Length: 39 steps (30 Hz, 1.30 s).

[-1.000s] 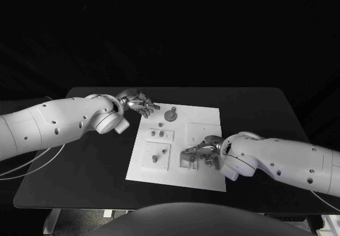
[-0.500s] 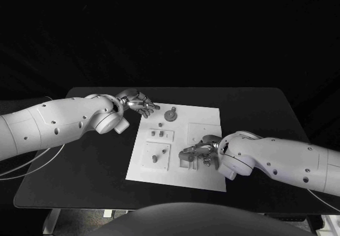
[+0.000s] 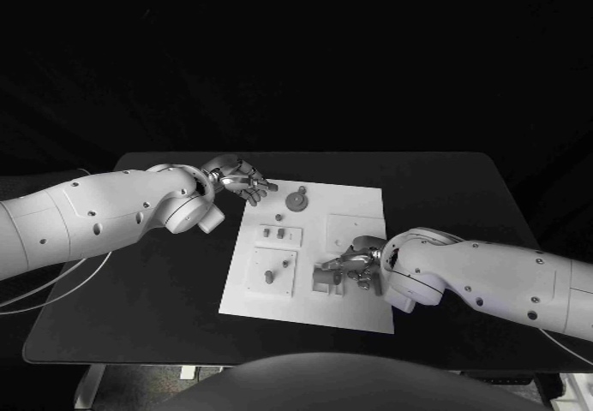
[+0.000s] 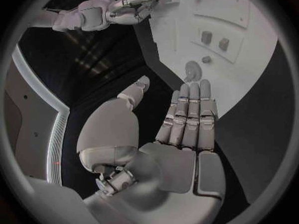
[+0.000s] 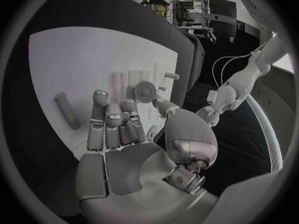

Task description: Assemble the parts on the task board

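Head view: I have both silver hands at the white rectangular task board (image 3: 358,205) on the black table (image 3: 161,282).
My left hand (image 3: 241,180) hovers at the board's far left corner, fingers (image 4: 189,115) straight, holding nothing. My right hand (image 3: 350,267) sits low over the board's near right, fingers half curled; whether it grips a small grey part (image 3: 271,276) I cannot tell.

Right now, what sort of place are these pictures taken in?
Probably a robotics lab test bench. A white rectangular task board with small grey parts lies on a bare black table, worked by silver many-fingered hands: the left hand at the board's far corner, the right hand over it.
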{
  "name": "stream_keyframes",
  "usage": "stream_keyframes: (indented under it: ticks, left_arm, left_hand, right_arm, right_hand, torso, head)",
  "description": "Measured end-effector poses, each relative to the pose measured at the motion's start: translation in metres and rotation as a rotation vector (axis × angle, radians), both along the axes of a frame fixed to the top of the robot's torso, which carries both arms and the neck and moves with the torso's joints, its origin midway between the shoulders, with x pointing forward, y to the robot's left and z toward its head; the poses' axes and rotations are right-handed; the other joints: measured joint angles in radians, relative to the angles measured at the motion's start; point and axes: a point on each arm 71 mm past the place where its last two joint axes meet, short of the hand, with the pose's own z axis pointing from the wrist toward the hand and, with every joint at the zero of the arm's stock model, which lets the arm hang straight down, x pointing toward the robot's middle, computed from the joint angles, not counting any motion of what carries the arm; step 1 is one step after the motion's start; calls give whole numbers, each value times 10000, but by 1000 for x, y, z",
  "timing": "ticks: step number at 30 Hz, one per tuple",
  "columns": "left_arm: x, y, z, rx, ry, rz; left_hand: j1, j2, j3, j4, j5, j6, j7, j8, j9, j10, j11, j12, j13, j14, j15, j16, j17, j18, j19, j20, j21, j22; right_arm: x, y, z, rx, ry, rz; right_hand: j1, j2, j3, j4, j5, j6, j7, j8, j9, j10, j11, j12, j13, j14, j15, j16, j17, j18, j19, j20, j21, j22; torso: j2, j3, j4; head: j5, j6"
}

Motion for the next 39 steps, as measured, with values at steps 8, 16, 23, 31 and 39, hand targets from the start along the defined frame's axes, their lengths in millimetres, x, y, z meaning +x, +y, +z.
stream_keyframes:
  ticks: [8,16,23,31,39]
  left_arm:
    - [0,0,0,5,-1,-2]
    - [0,0,0,11,-1,4]
    - [0,0,0,15,0,5]
    - [0,1,0,24,7,14]
    - [0,1,0,31,14,18]
  left_hand:
    - [0,0,0,0,0,0,0,0,0,0,0,0,-1,0,0,0,-1,1,0,0,0,-1]
    - [0,0,0,0,0,0,0,0,1,0,0,-36,-2,0,0,0,9,0,0,0,-40,-2]
    - [0,0,0,0,0,0,0,0,1,0,0,-35,-1,0,0,0,8,0,0,0,-40,-2]
    - [0,0,0,0,0,0,0,0,-8,-1,0,-35,6,0,0,0,7,0,0,0,-40,-1]
    - [0,0,0,0,0,0,0,0,-8,0,0,-34,5,0,0,0,9,0,0,0,-40,5]
  right_arm:
    - [0,1,0,-203,-108,339]
    - [-1,3,0,-262,-147,513]
    - [-1,2,0,-268,-156,551]
    - [-2,3,0,-235,-132,681]
    - [-3,4,1,-263,-168,899]
  right_hand:
    - [-84,-84,27,-27,0,-43,-23,0,-10,-35,35,0,0,-33,34,0,0,25,-1,1,0,0]
    - [-407,-528,171,186,-1,-103,30,0,-32,-122,52,0,0,-88,21,0,-24,24,-37,37,0,0]
    - [-564,-975,390,508,-1,-126,19,1,-44,-124,54,41,-15,-121,53,0,-37,21,-38,38,0,0]
    - [-481,-1521,588,788,-1,-274,62,-34,-44,-183,110,41,-27,-179,109,0,-65,-34,-53,54,-39,-1]
    - [265,-896,511,-141,-1,-307,91,-34,-12,-232,90,128,-26,-180,112,95,-68,-42,-58,58,-39,-1]
  torso:
    - [0,1,-2]
    - [0,-3,5]
    - [-2,-5,8]
    - [-2,-5,8]
    - [-1,-6,3]
  head:
    - [-6,0]
    - [-11,0]
    - [-11,0]
    - [2,0]
    - [13,0]
